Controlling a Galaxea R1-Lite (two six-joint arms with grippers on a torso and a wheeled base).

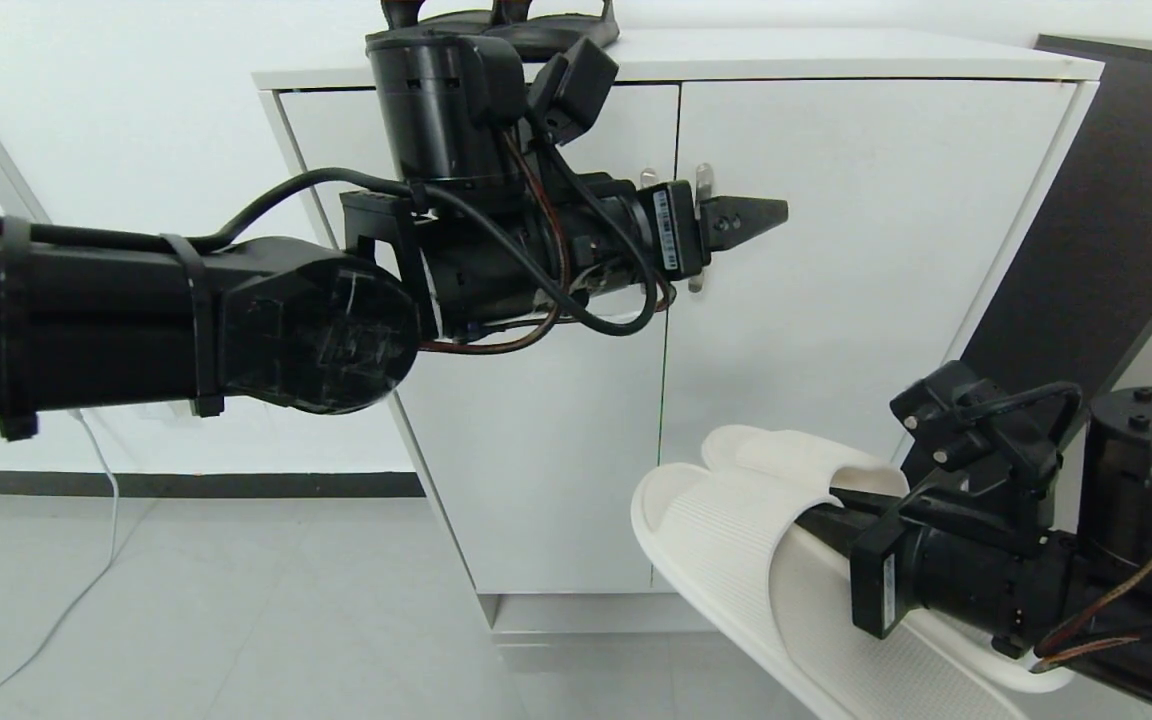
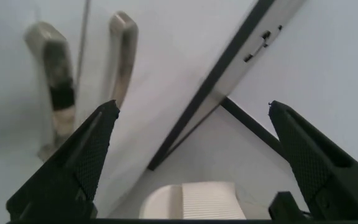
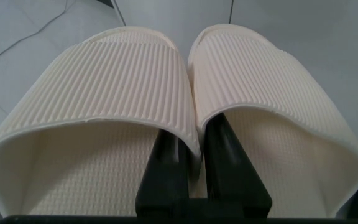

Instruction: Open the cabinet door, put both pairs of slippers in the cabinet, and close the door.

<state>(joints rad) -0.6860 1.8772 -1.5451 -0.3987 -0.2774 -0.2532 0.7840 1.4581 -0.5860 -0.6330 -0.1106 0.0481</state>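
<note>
White cabinet doors (image 1: pixel 886 300) stand closed; left tool (image 1: pixel 751 215), released, hangs by the handles (image 1: pixel 703 185), right tool (image 3: pixel 194 158) clamps the white slippers (image 1: pixel 726 540). Next, probably: pull one handle.

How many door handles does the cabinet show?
2: left door handle beside the centre seam, right door handle just across it, both partly hidden behind the left gripper.

Head camera faces the cabinet (image 1: pixel 836 300); closer wrist cameras share the slippers (image 3: pixel 129 87).
</note>
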